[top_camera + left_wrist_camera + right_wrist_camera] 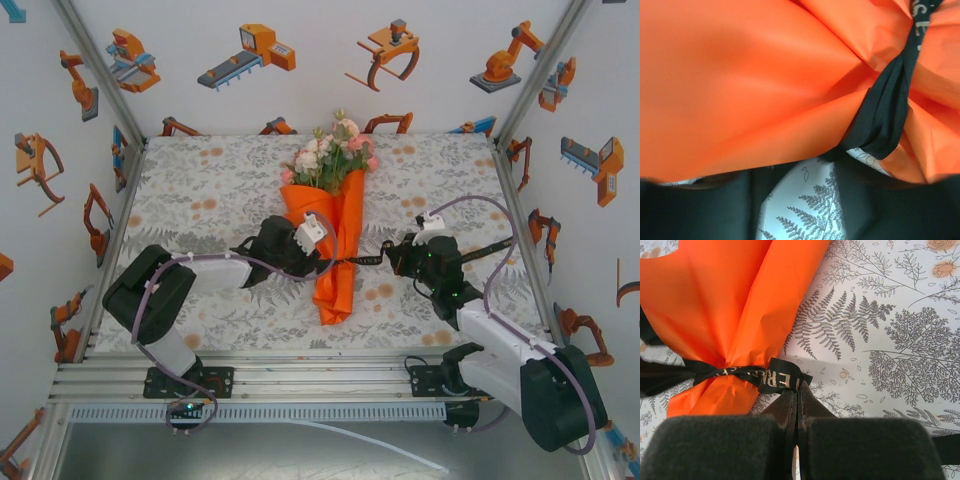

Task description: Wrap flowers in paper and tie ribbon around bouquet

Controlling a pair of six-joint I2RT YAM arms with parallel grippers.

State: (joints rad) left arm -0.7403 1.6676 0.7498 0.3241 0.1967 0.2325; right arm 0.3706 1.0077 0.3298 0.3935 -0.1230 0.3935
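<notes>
Floral-print worktop (200, 180) between white walls printed with robots; the bouquet (338, 240) lies at its middle.
Its long axis runs near to far, and the flowers (335, 155) show past the far rim of the orange paper (340, 275) cone. The black ribbon (740, 374) crosses the waist left to right. The right fingers (796, 400), just right of the paper, are clenched on its tail. The left fingers (300, 250) sit at the bouquet's left side by the ribbon; they are half open, and I cannot tell whether they are moving. Tightening likely needs a sideways pull.
</notes>
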